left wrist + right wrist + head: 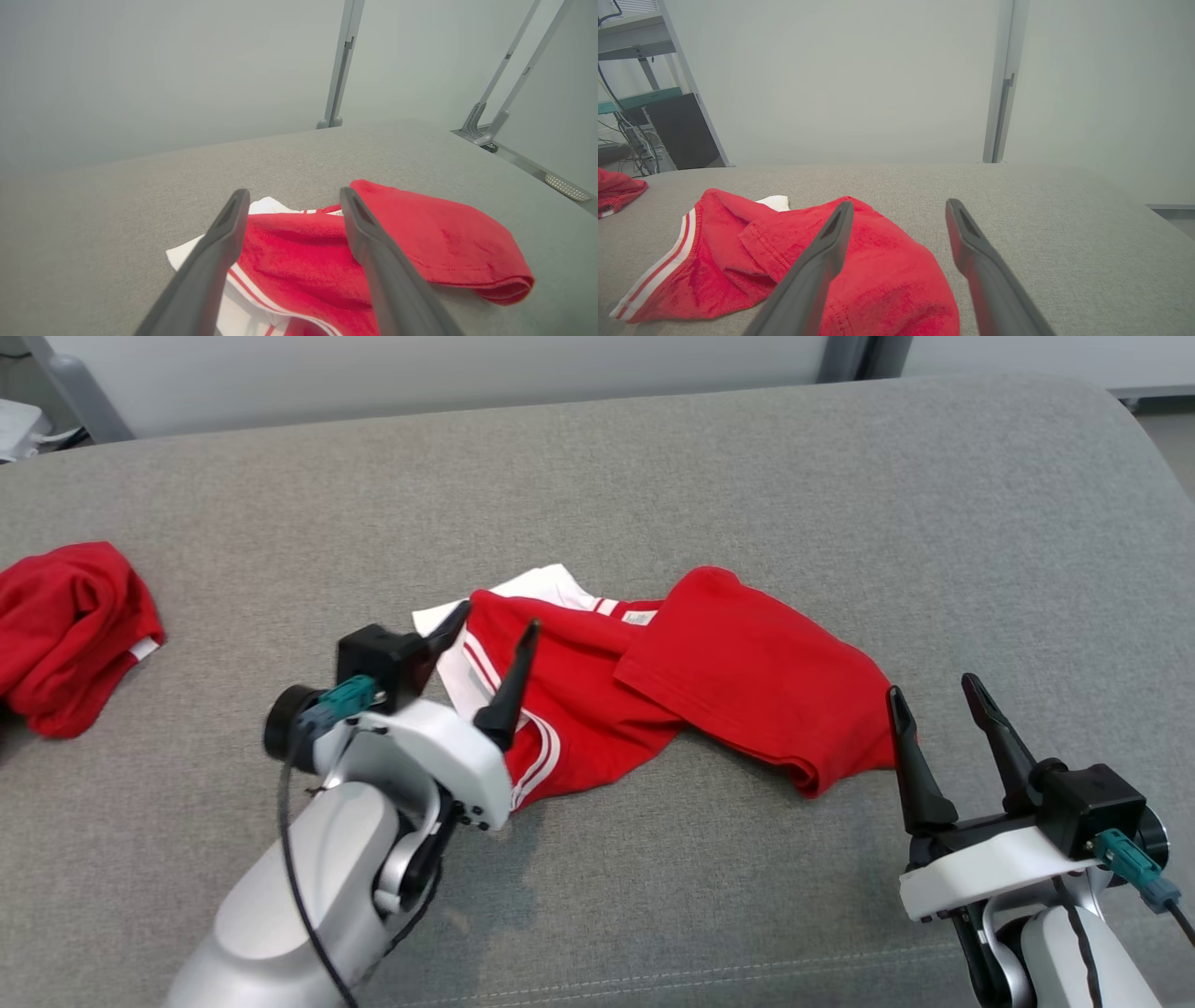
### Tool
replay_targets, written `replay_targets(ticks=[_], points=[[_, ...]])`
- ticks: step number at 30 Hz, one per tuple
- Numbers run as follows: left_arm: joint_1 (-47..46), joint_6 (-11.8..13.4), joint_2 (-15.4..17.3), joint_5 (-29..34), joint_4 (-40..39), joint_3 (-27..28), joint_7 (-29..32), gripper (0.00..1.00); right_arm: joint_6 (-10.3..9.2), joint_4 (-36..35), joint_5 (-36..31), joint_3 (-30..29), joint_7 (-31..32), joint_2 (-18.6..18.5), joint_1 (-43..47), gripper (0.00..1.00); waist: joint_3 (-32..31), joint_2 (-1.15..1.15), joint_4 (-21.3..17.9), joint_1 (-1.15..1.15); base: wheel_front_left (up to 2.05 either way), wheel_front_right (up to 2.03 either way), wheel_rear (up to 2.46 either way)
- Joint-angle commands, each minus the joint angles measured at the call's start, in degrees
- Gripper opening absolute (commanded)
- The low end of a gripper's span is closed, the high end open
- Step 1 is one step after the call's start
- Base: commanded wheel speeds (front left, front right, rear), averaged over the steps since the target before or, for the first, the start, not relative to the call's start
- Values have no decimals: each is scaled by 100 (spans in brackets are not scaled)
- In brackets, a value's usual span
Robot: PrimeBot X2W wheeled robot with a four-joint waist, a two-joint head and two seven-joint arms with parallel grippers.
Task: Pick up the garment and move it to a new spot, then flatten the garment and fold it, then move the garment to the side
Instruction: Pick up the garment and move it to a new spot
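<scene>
The garment (747, 663), red with white stripes and a white panel, lies crumpled and partly doubled over on the grey padded surface (653, 476), about midway across it. A plain red flap is folded over its right half, and a small label shows near its far edge. Its left end carries the white stripes and the white panel. Over that striped end hangs the left gripper (498, 617), its two dark fingers spread wide apart with nothing pinched between them. In the left wrist view the gripper (294, 192) frames the garment (299, 261), the fingertips (348, 196) reaching about as far as the cloth's far edge. Whether they brush the cloth cannot be told. At the garment's right end stands the right gripper (934, 685), also spread wide and empty. In the head view its nearer finger stands against the red hem, and its other finger stands clear of the cloth, over bare grey fabric. In the right wrist view that gripper (900, 204) looks along the garment (887, 280), one finger crossing the red cloth and the other over the grey surface beside it. Well apart from the garment, to its left, a second red cloth (70, 630) sits bunched in a heap, and it shows again at the left edge of the right wrist view (616, 191).
</scene>
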Motion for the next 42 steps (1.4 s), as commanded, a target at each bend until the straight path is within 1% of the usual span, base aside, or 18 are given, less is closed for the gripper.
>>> replay_targets(ticks=[1, 8, 12, 13, 16, 18, 22, 25, 28, 32, 36, 39, 42], points=[[18, 150, 229, -47, -257, 331, -114, 100, 40, -137, -61, 126, -75, -39, -2, 100, -67, 0, 75, 0, 0, 0, 0], [739, 614, 811, -241, -825, 956, -486, 100, 40, -175, -88, 98, -75, -109, 82, 100, -208, 0, 202, 0, 0, 0, 0], [1207, 825, 1085, -345, -1180, 1299, -684, 100, 40, -225, -100, 50, -75, -130, 164, 100, -272, 0, 281, 0, 0, 0, 0], [1207, 825, 1085, -345, -1180, 1299, -684, 100, 40, -225, -100, 50, -75, -130, 164, 100, -272, 0, 281, 0, 0, 0, 0], [1568, 913, 1236, -424, -1416, 1548, -816, 100, 40, -263, -109, 12, -75, -132, 248, 100, -320, 0, 328, 0, 0, 0, 0], [1821, 1017, 1281, -447, -1567, 1703, -883, 100, 40, -277, -117, -19, -75, -129, 306, 100, -366, 0, 362, 0, 0, 0, 0], [2341, 1248, 1259, -522, -1833, 2076, -969, 100, 40, -301, -128, -71, -74, -110, 420, 100, -463, 0, 409, 0, 0, 0, 0], [2664, 1291, 1196, -515, -1986, 2326, -1001, 100, 40, -334, -136, -110, -63, -93, 512, 100, -529, 0, 438, 0, 0, 0, 0], [2927, 1234, 1133, -355, -2122, 2478, -1012, 100, 40, -362, -141, -147, -42, -74, 608, 100, -622, 0, 460, 0, 0, 0, 0], [3146, 874, 1094, -23, -2271, 2388, -1015, 100, 40, -432, -152, -195, -7, -48, 736, 100, -727, 0, 492, 0, 0, 0, 0], [3189, 496, 1031, 124, -2208, 2210, -1016, 100, 40, -505, -171, -215, 30, -22, 875, 100, -845, 0, 510, 0, 0, 0, 0], [3178, 294, 986, 180, -2057, 2142, -1016, 100, 40, -558, -178, -209, 51, -5, 971, 100, -941, 0, 512, 0, 0, 0, 0], [3162, 158, 927, 235, -1918, 2162, -1016, 100, 40, -616, -188, -197, 82, 10, 1068, 100, -1025, 0, 510, 0, 0, 0, 0]])
